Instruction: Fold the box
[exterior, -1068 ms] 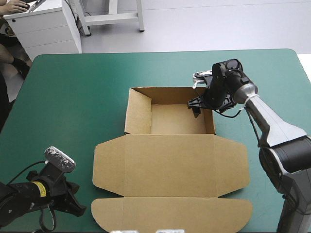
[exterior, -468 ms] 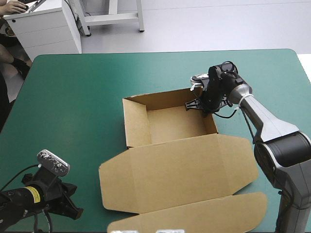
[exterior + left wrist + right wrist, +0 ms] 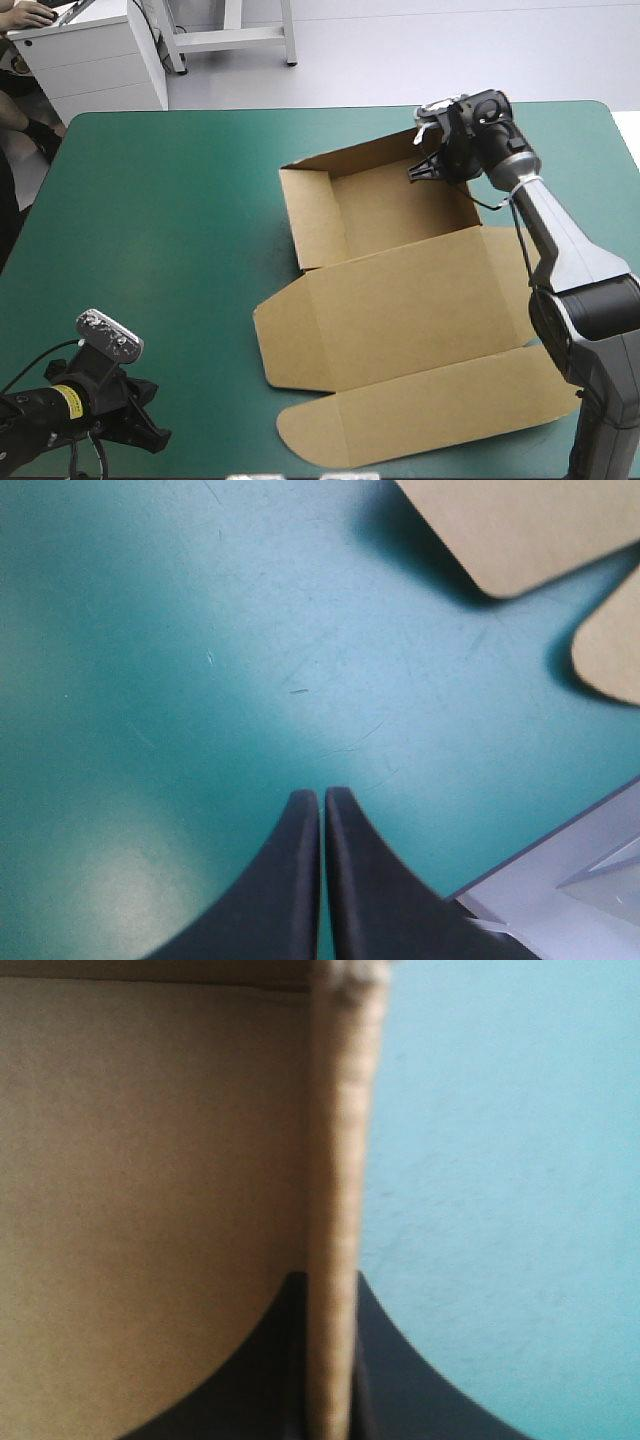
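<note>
So the box (image 3: 400, 290) is sitting in the right half of the overhead shot, twisted at an angle on the teal-green counter (image 3: 170, 220). The tray part, with its walls up, is in the upper middle-right of the frame, and the lid lies flat and open, spreading down toward the lower right with its rounded flap almost at the bottom edge. The right arm (image 3: 560, 250) reaches in from the right, and the right jaws are clamped on the tray's wall at its far right corner, upper right of the frame. On the right wrist cam the wall edge (image 3: 335, 1210) runs straight between the black fingers (image 3: 400, 1380), brown board on one side, cover on the other. The left arm (image 3: 50, 415) is down in the lower left corner, well apart from the box. The left jaws are pressed together over bare cover, with two rounded flap corners ahead of them.
</note>
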### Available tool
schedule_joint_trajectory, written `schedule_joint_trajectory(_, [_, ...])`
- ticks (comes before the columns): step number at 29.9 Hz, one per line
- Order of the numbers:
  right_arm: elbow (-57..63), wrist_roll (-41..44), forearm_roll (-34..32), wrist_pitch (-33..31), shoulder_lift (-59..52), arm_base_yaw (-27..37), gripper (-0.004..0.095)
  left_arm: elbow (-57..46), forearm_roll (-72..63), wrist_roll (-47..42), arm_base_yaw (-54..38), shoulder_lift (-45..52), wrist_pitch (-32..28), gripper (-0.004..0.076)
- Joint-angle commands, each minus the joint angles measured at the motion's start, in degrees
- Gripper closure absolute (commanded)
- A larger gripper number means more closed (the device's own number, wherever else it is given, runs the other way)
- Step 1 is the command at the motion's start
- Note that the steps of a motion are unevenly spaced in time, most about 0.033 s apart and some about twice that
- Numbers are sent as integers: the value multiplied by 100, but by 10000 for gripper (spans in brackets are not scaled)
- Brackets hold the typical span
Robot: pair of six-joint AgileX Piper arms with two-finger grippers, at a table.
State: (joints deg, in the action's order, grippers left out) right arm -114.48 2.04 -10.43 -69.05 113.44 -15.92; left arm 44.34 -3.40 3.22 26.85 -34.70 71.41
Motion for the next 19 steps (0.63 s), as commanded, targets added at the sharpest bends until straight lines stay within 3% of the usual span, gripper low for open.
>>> schedule_joint_trajectory(1, [-537,-29,-309,148,-371,554,928,132,-54,-56,10,-23,-30,731])
schedule_joint_trajectory(11, [-616,126,-137,171,-289,2446,928,132,-45,-56,10,-23,63,731])
schedule_joint_trajectory(19, [-555,53,1231,261,-212,3695,928,132,-45,-56,10,-23,52,731])
